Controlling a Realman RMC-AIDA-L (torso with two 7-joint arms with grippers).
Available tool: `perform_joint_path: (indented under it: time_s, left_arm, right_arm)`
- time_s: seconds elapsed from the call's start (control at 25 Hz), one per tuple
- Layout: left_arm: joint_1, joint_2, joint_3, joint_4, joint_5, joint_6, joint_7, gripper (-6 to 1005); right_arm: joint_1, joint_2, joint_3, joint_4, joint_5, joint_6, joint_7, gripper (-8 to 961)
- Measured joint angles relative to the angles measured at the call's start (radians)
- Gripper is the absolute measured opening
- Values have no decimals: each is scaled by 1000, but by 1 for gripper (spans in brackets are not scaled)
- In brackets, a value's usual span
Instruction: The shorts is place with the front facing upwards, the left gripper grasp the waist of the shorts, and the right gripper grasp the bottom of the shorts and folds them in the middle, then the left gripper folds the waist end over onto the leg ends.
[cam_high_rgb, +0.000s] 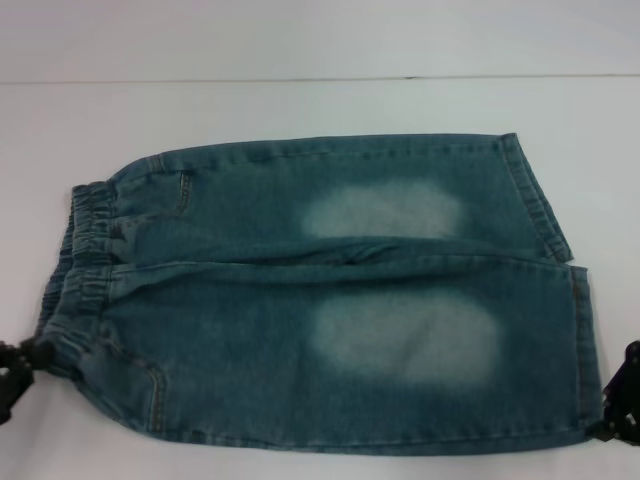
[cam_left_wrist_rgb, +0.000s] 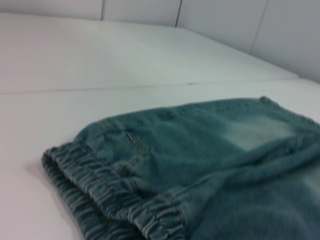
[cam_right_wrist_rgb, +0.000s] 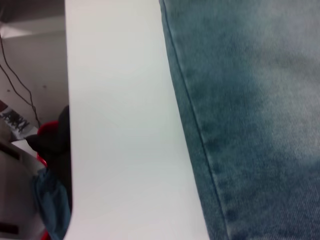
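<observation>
The blue denim shorts (cam_high_rgb: 330, 300) lie flat, front up, on the white table (cam_high_rgb: 300, 40). Their elastic waist (cam_high_rgb: 75, 260) is at the left and the leg ends (cam_high_rgb: 585, 340) at the right, each leg with a faded patch. My left gripper (cam_high_rgb: 14, 372) sits at the near corner of the waist, touching the bunched fabric. At the near corner of the leg ends is my right gripper (cam_high_rgb: 622, 405). The left wrist view shows the gathered waist (cam_left_wrist_rgb: 100, 190) close up. The right wrist view shows a side seam of the shorts (cam_right_wrist_rgb: 200, 130).
White table surface surrounds the shorts, with a seam line (cam_high_rgb: 300, 80) running across behind them. In the right wrist view the table edge (cam_right_wrist_rgb: 67, 125) shows, with cables and red and black clutter (cam_right_wrist_rgb: 50, 145) beyond it.
</observation>
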Motion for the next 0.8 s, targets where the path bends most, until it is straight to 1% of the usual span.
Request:
perform_joint_path:
  time_s: [0.08,0.12,0.24,0.28,0.4,0.48,0.56,0.68,0.76,0.8]
  left_arm:
    - [-1,3,-31,15,-8,35,-23,53]
    - [-4,5,-51,38,-20,70,-45,53]
    - [-7,-1,-64,98,-60,106,-98,54]
    - [-12,-4,-64,118,-78,108,-123,54]
    - [-35,-5,-67,128,-113,99,-166,54]
    - [-57,-4,-68,127,-133,75,-179,54]
    - [-82,-5,-67,125,-142,31,-195,53]
    - [-125,-6,-61,102,-143,-60,-212,53]
    - [-154,-6,-57,83,-144,-107,-210,53]
    - [-169,-6,-51,72,-144,-131,-207,52]
  right_arm:
    - [-4,-2,56,-35,18,-44,-30,34]
    - [-2,-2,86,-50,24,-63,-41,34]
    - [20,-5,173,-80,54,-81,-66,35]
    - [35,-7,208,-83,68,-65,-71,35]
    - [76,-7,288,-82,89,5,-69,35]
    - [98,-5,321,-82,111,61,-62,35]
    - [112,-3,336,-81,142,110,-55,34]
    - [120,-1,338,-74,184,219,-34,34]
    - [126,-3,334,-37,222,318,-13,34]
    - [128,-4,333,-29,227,330,-11,34]
